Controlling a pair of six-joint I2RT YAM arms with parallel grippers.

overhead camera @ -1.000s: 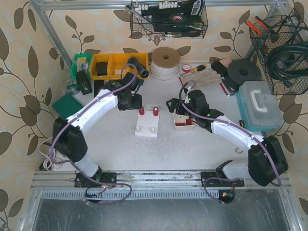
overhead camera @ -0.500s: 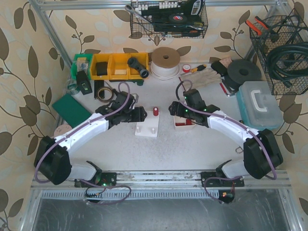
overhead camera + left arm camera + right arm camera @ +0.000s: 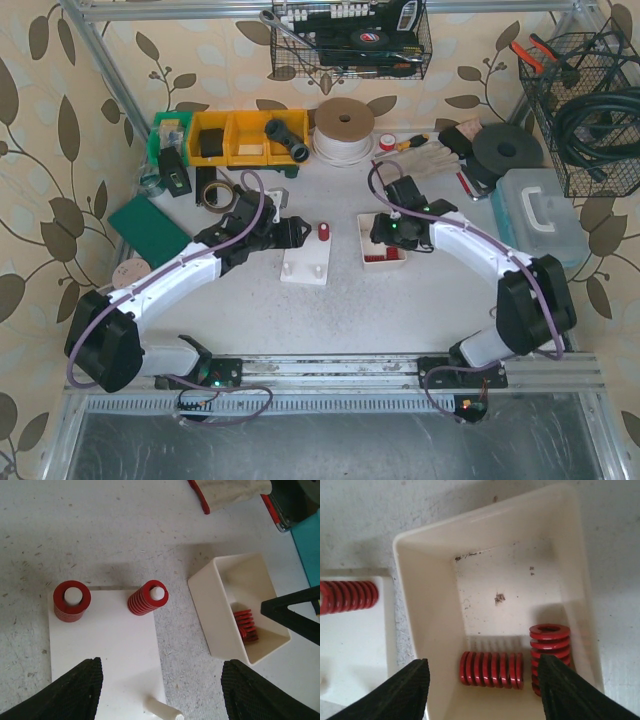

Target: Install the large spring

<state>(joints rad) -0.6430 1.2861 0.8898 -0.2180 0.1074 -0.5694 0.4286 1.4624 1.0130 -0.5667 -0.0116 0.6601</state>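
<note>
A white base plate (image 3: 105,645) carries two red springs, one (image 3: 72,601) on the left peg and one (image 3: 148,597) on the right peg, plus two bare pegs (image 3: 162,709). My left gripper (image 3: 160,690) hangs open above the plate's far left corner, holding nothing. A white tray (image 3: 420,605) to the right holds two red springs: one lying (image 3: 491,669), one upright (image 3: 550,652). My right gripper (image 3: 485,690) is open above the tray, its fingers either side of the lying spring with gaps. From above, the plate (image 3: 308,268) and tray (image 3: 364,250) sit side by side.
Yellow bins (image 3: 235,135), a tape roll (image 3: 343,125) and a black disc (image 3: 508,150) line the back. A teal case (image 3: 540,220) stands right of the tray, a green pad (image 3: 145,222) at the left. A wire basket (image 3: 590,100) hangs at the right.
My right gripper moved right and down to above the tray and its fingers have narrowed. My left arm moved right and its gripper now covers the left spring from above.
</note>
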